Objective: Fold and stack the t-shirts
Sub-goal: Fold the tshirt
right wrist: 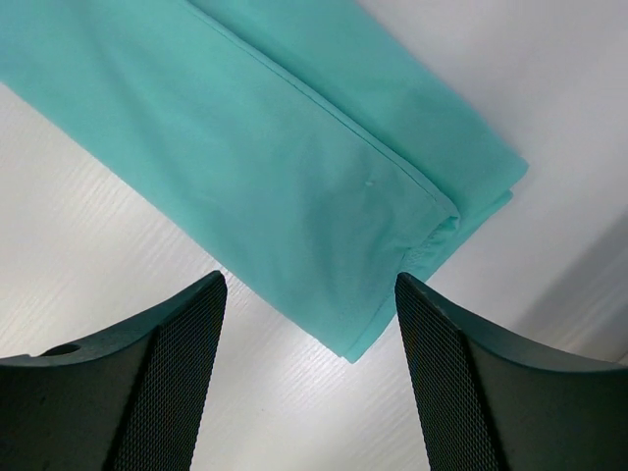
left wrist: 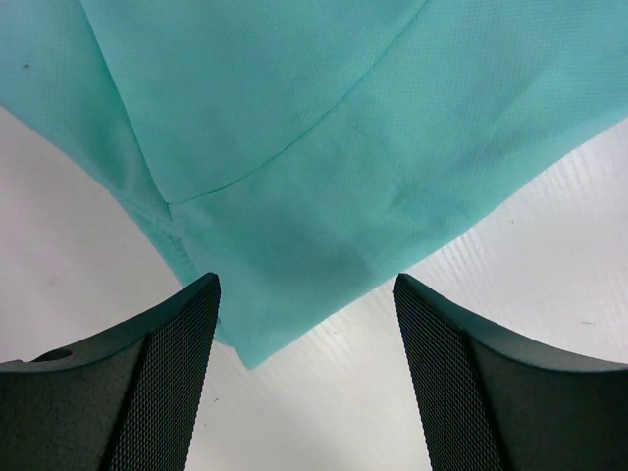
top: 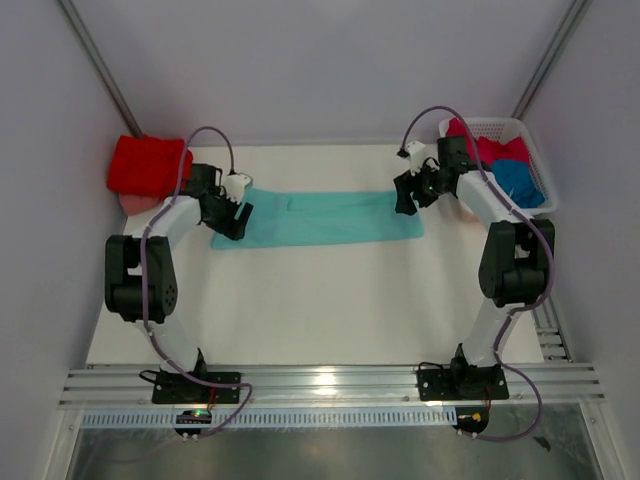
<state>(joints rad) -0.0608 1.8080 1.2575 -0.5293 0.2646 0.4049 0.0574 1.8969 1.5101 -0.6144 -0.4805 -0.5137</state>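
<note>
A mint-teal t-shirt (top: 320, 220) lies folded into a long strip across the far half of the table. My left gripper (top: 238, 222) is open and empty over its left end, whose near corner (left wrist: 255, 348) shows between the fingers. My right gripper (top: 404, 200) is open and empty over its right end, whose corner (right wrist: 358, 343) also lies between the fingers. A folded bright red t-shirt (top: 148, 165) lies at the far left. Crimson-pink (top: 495, 148) and blue (top: 520, 182) t-shirts lie in the basket.
A white slatted basket (top: 536, 160) stands at the far right by the right arm. White walls close the sides and back. A metal rail (top: 330, 385) runs along the table's near edge.
</note>
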